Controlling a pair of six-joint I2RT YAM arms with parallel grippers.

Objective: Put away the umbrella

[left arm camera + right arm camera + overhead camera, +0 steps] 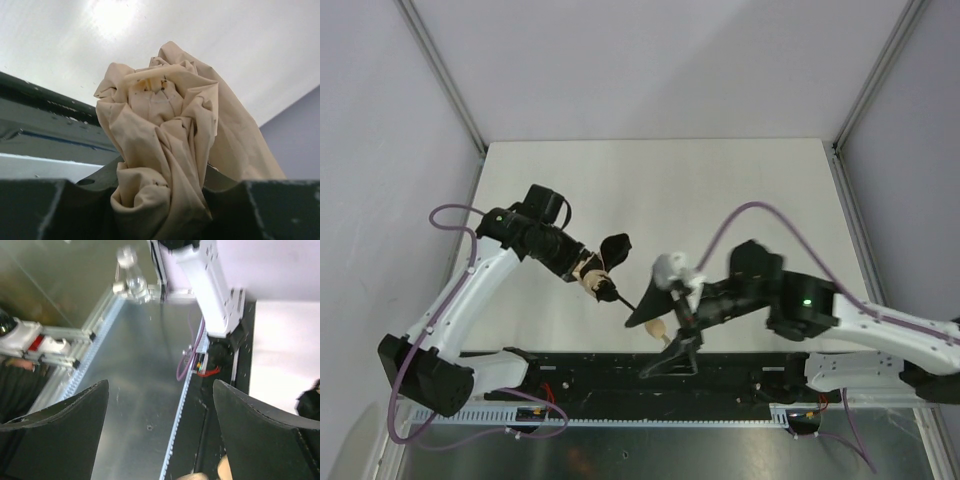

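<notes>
Over the white worktop [720, 190], the left end effector [588, 272] pinches the umbrella [160, 150] by its bunched beige fabric. The right end effector [160, 390] is spread wide, the small tan handle [657, 329] between its fingers.

The umbrella [165, 145] has beige fabric with small dark specks; its shaft [623, 299] is dark and its handle [657, 328] light tan. Under the umbrella the counter [720, 190] is cream-white. Beside the umbrella, the left arm [470, 290] and right arm [880, 320] are white with black joints, and the cables [752, 205] are purple.
</notes>
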